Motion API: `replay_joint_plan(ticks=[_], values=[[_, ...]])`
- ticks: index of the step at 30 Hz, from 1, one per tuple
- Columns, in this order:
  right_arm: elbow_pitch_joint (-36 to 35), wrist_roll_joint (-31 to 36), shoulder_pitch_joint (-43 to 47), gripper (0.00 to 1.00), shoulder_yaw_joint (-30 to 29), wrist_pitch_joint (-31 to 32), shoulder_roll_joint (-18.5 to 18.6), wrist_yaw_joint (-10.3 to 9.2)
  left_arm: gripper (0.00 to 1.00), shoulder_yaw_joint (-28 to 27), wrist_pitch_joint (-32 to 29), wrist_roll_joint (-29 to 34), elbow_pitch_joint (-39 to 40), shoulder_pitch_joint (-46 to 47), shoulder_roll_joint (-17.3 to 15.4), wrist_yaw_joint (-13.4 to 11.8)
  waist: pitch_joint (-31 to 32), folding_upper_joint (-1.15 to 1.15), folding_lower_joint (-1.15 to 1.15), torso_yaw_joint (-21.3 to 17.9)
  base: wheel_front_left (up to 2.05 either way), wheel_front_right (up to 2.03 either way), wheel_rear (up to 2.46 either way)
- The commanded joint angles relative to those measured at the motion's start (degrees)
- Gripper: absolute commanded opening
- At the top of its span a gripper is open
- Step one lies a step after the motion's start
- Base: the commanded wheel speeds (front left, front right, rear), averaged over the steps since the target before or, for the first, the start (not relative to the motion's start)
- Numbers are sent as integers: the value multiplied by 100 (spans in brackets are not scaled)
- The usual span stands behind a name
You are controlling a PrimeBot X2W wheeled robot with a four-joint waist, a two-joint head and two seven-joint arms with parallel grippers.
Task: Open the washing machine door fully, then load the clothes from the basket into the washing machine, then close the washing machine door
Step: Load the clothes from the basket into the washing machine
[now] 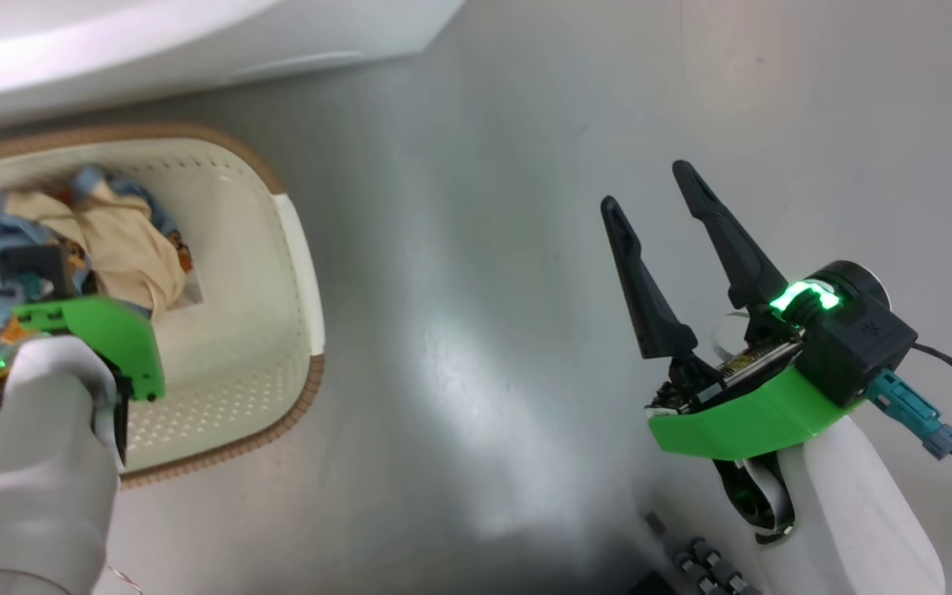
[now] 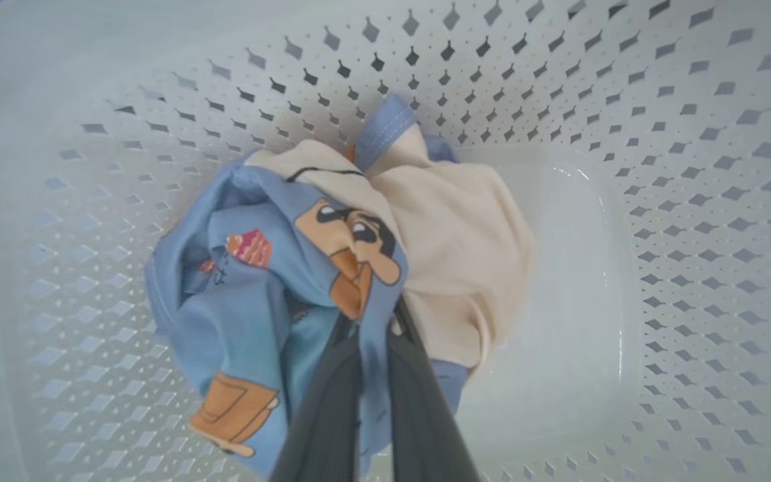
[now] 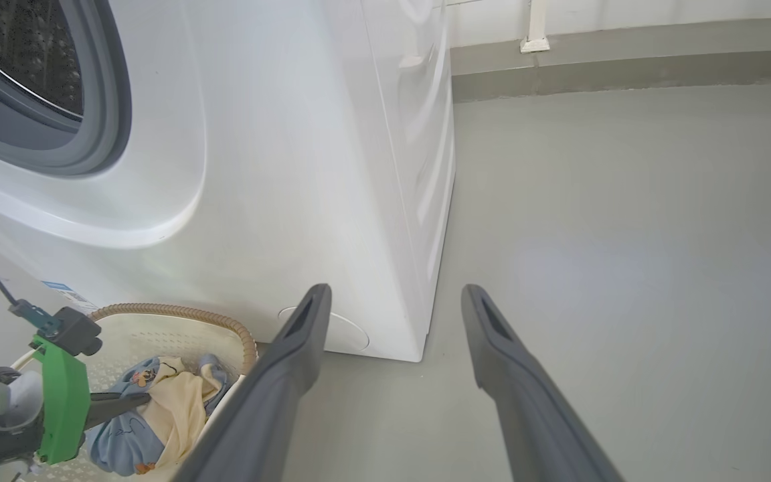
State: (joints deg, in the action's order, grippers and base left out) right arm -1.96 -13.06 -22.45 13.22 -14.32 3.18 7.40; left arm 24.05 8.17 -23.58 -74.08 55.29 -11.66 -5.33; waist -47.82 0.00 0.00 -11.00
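- The clothes (image 2: 332, 268) lie in the basket (image 1: 298, 248).
- The basket stands on the floor (image 1: 484, 248) before the washing machine (image 3: 278, 167).
- The left gripper (image 2: 372, 321) is in the basket, on the clothes.
- The right gripper (image 1: 647, 183) hangs right of the basket.

Soft cloth clothes (image 2: 251, 308), perforated matt plastic basket (image 2: 693, 201), glossy washing machine (image 3: 278, 167)

Bare grey floor (image 1: 509, 207), glossy, light pooling on it. Along its far edge runs a darker grey skirting (image 3: 626, 73) below the white wall (image 3: 660, 12), with a white post (image 3: 535, 27) footed on the skirting's top.
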Motion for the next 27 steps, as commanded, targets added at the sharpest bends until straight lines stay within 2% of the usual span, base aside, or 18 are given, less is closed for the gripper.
replay_joint_plan(ticks=[1, 7, 12, 27], values=[[-93, 81, 238, 100, 83, -68, -30, 9, 0, -114, 87, -32, 17, -239, -166, -9, 293, 0, 0, 156, 0, 0, 0], [26, 186, 460, 100, -48, -68, -30, 9, 0, -320, 554, -287, 83, -592, -29, 21, 835, 0, 0, 351, 0, 0, 0], [103, 262, 643, 100, -121, -68, -30, 9, 0, -418, 674, -349, 384, -1007, 58, -21, 1258, 0, 0, 483, 0, 0, 0], [117, 431, 1364, 100, -472, 185, -30, 9, 0, -953, 682, 251, 3421, -2774, 223, -442, 2584, 0, 0, 986, 0, 0, 0]])
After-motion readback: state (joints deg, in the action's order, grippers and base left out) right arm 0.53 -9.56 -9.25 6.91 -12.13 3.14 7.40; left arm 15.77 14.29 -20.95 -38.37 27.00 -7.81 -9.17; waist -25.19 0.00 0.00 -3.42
